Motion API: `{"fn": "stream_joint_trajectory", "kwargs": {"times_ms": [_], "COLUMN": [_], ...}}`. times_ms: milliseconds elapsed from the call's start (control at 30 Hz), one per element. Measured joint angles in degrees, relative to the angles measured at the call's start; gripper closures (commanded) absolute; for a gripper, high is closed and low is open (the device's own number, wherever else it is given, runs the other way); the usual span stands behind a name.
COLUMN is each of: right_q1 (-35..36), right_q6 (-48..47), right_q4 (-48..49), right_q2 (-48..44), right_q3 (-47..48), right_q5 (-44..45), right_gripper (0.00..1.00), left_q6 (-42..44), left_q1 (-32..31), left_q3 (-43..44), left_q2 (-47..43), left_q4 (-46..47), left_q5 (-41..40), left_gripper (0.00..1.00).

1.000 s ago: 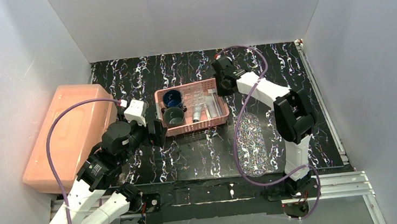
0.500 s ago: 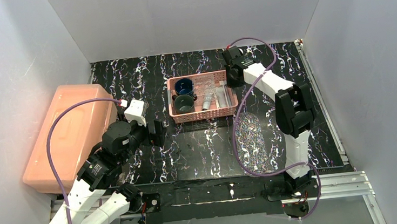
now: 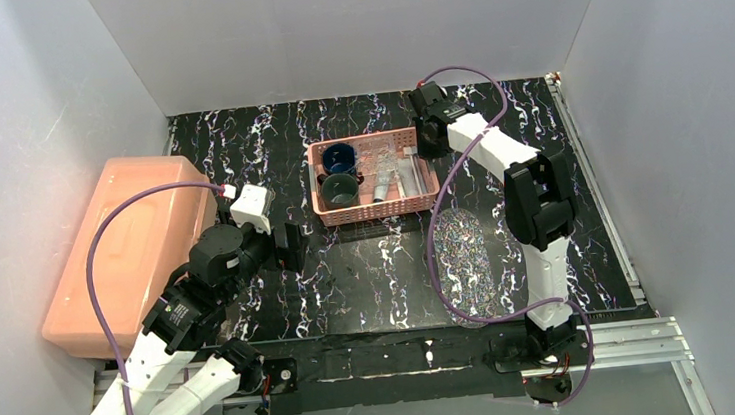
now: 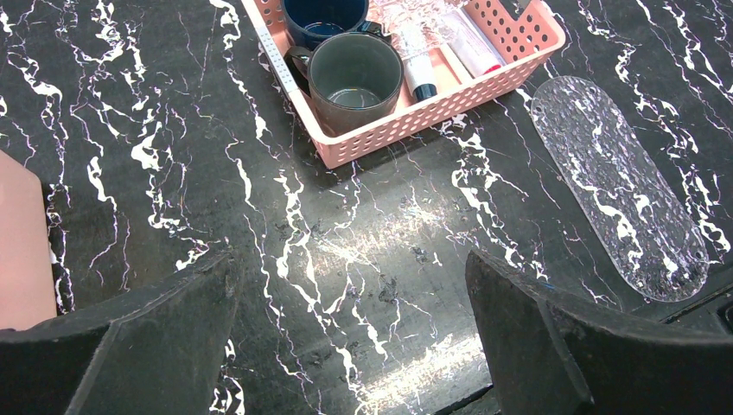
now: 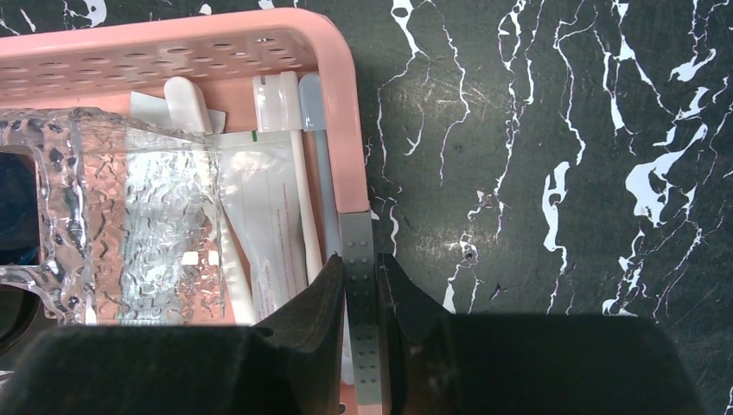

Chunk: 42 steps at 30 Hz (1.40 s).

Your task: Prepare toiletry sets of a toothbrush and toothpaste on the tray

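Observation:
The pink perforated basket (image 3: 371,178) stands at the back middle of the table. My right gripper (image 3: 427,140) is shut on the basket's right wall (image 5: 360,259), one finger inside and one outside. In the basket a slim white toothbrush (image 5: 297,173) lies next to that wall, beside a grey-handled one and wrapped toothpaste packs (image 5: 259,216). The clear glittery tray (image 3: 463,259) lies flat in front of the basket, to its right; it also shows in the left wrist view (image 4: 618,186). My left gripper (image 3: 290,245) is open and empty, above the table left of the basket (image 4: 350,259).
A blue cup (image 3: 340,158) and a grey cup (image 3: 339,192) stand in the basket's left half. A clear textured plastic piece (image 5: 130,199) lies across its middle. The big salmon box (image 3: 126,249) fills the left side. White walls close in the table.
My right gripper has dragged the pink basket to the right and toward the back wall. The left arm has not moved.

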Motion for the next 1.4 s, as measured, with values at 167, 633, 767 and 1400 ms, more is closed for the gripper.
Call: {"fn": "stream_joint_trajectory", "kwargs": {"times_ms": [167, 633, 767, 1400], "right_q1": [-0.13, -0.22, -0.22, -0.22], "right_q6": [-0.15, -0.96, -0.92, -0.76], "right_q4": [0.68, 0.9, 0.76, 0.0], "right_q2": [-0.2, -0.7, -2.49, -35.47], "right_q3": [-0.66, -1.07, -2.82, -30.27], "right_q5": [-0.52, -1.7, -1.44, -1.97], "right_gripper": [0.99, 0.51, 0.46, 0.43], "left_q6": [0.0, -0.02, -0.02, -0.17], "left_q1": [0.0, 0.15, 0.15, 0.15], "left_q3": [0.0, 0.0, 0.0, 0.0], "left_q2": [0.0, -0.04, -0.04, -1.05], "left_q4": [0.0, -0.02, -0.02, -0.04], "left_q5": [0.0, 0.0, 0.0, 0.48], "left_gripper": [0.01, 0.01, 0.01, 0.01]}}
